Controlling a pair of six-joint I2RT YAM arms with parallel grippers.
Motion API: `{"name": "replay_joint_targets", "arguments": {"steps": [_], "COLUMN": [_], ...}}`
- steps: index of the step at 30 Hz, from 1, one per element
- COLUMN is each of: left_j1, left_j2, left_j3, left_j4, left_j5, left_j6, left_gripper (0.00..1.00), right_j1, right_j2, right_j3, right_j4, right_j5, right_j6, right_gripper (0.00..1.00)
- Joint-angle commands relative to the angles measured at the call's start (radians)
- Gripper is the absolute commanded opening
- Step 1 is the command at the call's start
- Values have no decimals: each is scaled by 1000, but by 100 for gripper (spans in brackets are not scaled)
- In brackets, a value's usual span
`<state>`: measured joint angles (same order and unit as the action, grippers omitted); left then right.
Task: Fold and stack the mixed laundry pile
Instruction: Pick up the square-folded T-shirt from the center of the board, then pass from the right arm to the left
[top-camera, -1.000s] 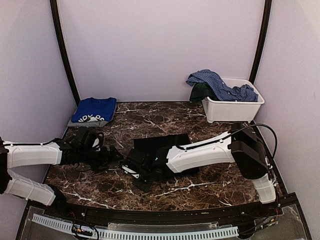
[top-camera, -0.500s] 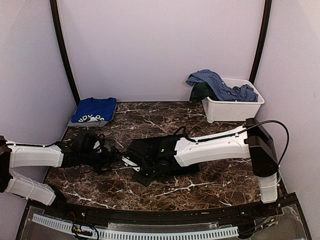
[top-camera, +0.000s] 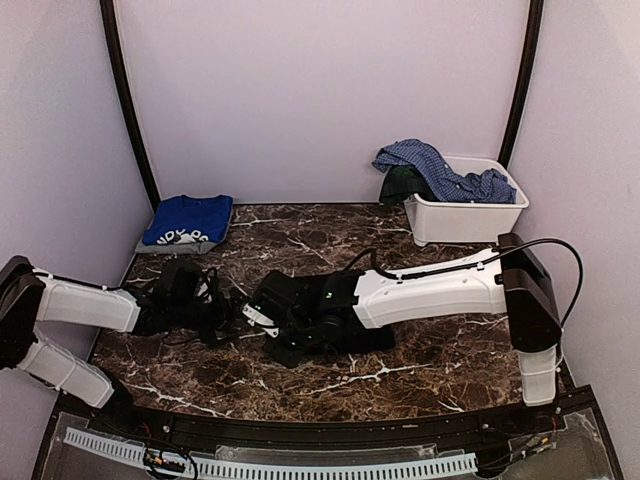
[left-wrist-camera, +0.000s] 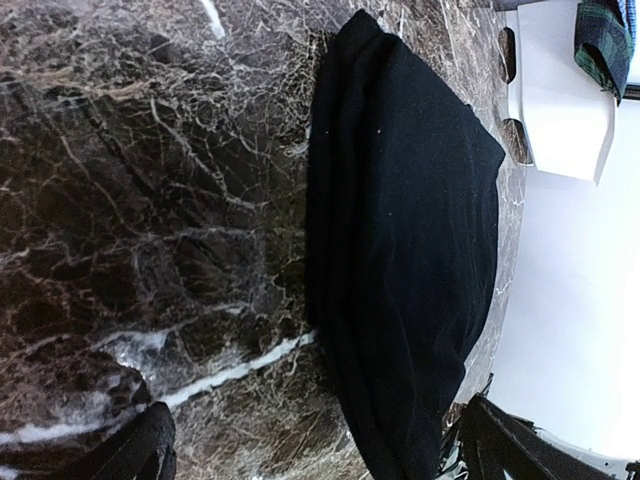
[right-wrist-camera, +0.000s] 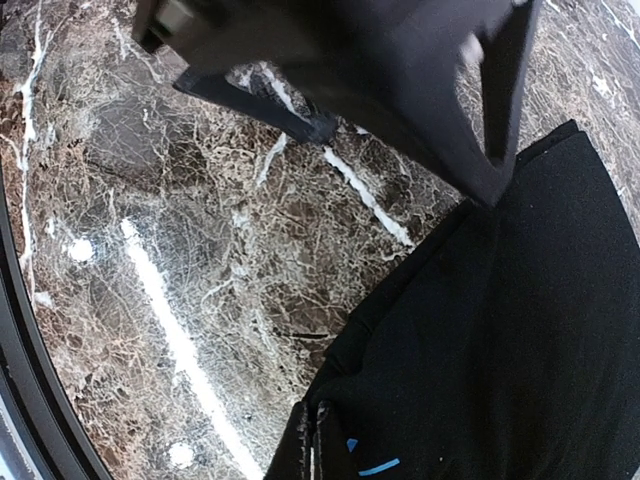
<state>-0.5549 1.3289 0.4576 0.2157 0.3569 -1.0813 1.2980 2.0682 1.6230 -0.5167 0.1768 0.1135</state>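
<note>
A plain black garment (top-camera: 335, 318) lies folded at the table's middle; it also shows in the left wrist view (left-wrist-camera: 410, 220) and the right wrist view (right-wrist-camera: 520, 330). My right gripper (top-camera: 262, 318) (right-wrist-camera: 325, 425) is shut on its left edge, raised above the table. My left gripper (top-camera: 228, 308) (left-wrist-camera: 320, 450) is open just left of that edge, with the garment's edge lying between its fingers (left-wrist-camera: 130, 455). A royal-blue printed tee (top-camera: 187, 220) lies folded at the back left. A blue checked shirt (top-camera: 440, 170) and a dark plaid piece (top-camera: 400, 183) hang over the bin. No red-orange piece shows.
A white plastic bin (top-camera: 465, 215) stands at the back right, also at the top right corner of the left wrist view (left-wrist-camera: 560, 110). The brown marble table (top-camera: 420, 370) has black rails at its near edge. The left gripper (right-wrist-camera: 350, 60) fills the top of the right wrist view.
My right gripper has risen from the table at the garment's left edge. My left gripper has moved right, closer to that edge.
</note>
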Motion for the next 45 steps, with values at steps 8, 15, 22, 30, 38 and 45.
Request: {"name": "replay_joint_targets", "arguments": {"steps": [8, 15, 22, 30, 38, 45], "left_j1": [-69, -83, -76, 19, 233, 318], "left_j2": [201, 325, 291, 55, 78, 56], "left_j3": [36, 31, 4, 175, 471, 816], "left_j4": [248, 382, 366, -269, -832, -1282], "left_j5": [39, 59, 21, -102, -197, -559], "left_j6": [-170, -270, -270, 59, 444, 620], "left_gripper": [99, 88, 27, 0, 0, 0], "right_j1": [1, 5, 9, -50, -188, -283], "right_j2": [20, 39, 36, -129, -382, -576], "right_j3": [109, 179, 158, 7, -240, -430], "right_j4": [35, 37, 37, 111, 155, 161], "right_j5": [-48, -77, -102, -272, -315, -313], "right_j6": [-4, -7, -1, 97, 160, 163], "right_gripper": [0, 0, 0, 63, 88, 89]}}
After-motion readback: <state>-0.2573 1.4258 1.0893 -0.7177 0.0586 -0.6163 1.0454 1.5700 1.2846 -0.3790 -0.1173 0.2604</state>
